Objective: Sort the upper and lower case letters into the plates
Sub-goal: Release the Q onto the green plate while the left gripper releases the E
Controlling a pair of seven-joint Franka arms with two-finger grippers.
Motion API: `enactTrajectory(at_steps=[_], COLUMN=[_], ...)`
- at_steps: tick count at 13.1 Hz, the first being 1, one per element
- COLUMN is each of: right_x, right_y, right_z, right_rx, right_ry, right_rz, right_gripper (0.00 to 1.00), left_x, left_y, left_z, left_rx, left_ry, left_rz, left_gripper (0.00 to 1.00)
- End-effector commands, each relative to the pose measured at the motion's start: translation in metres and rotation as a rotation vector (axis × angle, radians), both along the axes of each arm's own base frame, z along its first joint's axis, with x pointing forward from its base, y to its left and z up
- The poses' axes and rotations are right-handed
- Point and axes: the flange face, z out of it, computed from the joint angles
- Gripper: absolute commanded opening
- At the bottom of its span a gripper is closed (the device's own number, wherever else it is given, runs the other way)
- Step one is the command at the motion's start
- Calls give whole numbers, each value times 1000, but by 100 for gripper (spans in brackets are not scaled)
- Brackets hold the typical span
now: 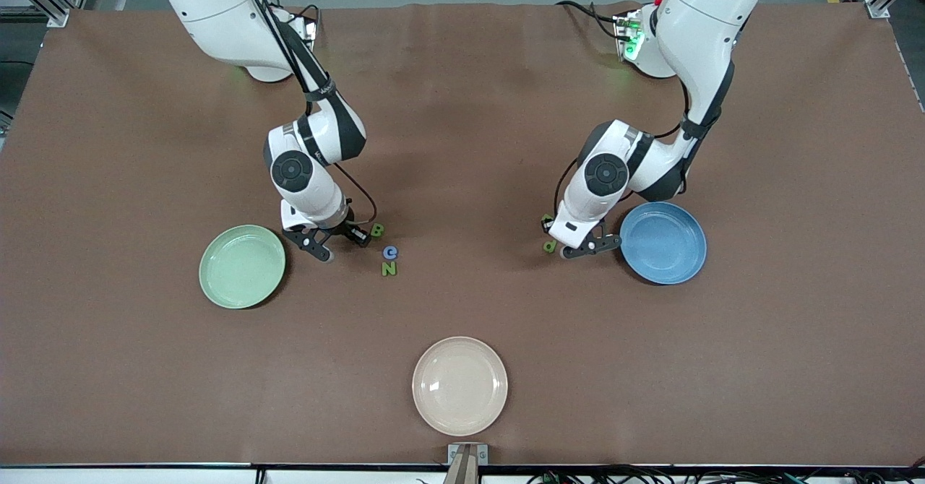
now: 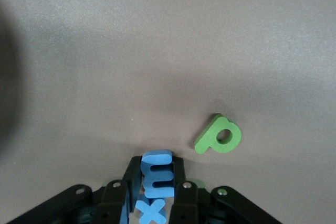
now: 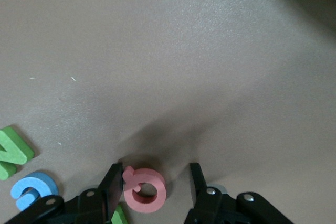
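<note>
- A brown table [image 1: 462, 144] carries the whole scene, with both arms reaching down to it.
- The left gripper [image 2: 157, 184] has its jaws closed on the blue m [image 2: 156, 174], low over the table just beside the blue plate [image 1: 663, 242]; the blue x [image 2: 151, 212] lies under the gripper.
- The green p [image 2: 219, 135] lies flat near the fingers.
- The right gripper [image 3: 155, 184] stands with jaws spread around the pink Q [image 3: 144, 189], which lies on the table between the fingers.
- The blue G [image 1: 390, 252], green N [image 1: 389, 269] and green B [image 1: 377, 230] lie close by.
- The pale green plate [image 1: 242, 266] sits toward the right arm's end.
- A cream-white plate [image 1: 459, 385] lies nearest the front camera.
</note>
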Motion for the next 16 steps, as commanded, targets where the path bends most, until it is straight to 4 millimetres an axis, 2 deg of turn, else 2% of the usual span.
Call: enactTrajectory(at_steps=[1,3,5,7,9,10,11,12,14,15,16], right_x=[-3,-3,0,8,24,39,55,70,97,107,115], right_y=[1,3,2,0,2,-3,-14,-30,-73,-95,-118], right_z=[1,2,3,12,34,51,66,81,103,109,111], right_rx=[13,14,13,20,8,1,-7,-6,3,9,13], right_ry=[-6,-9,-5,-18,5,27,51,67,84,74,64], right_rz=[-17,-12,-15,-8,4,16,52,92,176,226,270], right_gripper=[43,34,24,16,10,8,8,8,8,8,8], left_x=[19,36,54,64,72,73,72,69,68,68,68], left_y=[9,31,61,91,125,139,159,166,190,193,193], left_z=[11,47,84,98,99,94,87,78,63,58,59], left_rx=[4,24,109,155,157,161,165,168,174,174,174], left_ry=[-39,-89,-103,-80,-70,-57,-37,-17,15,23,22], left_rz=[22,28,12,16,36,38,52,62,99,104,110], left_gripper=[0,0,0,0,1,1,2,2,8,24,67])
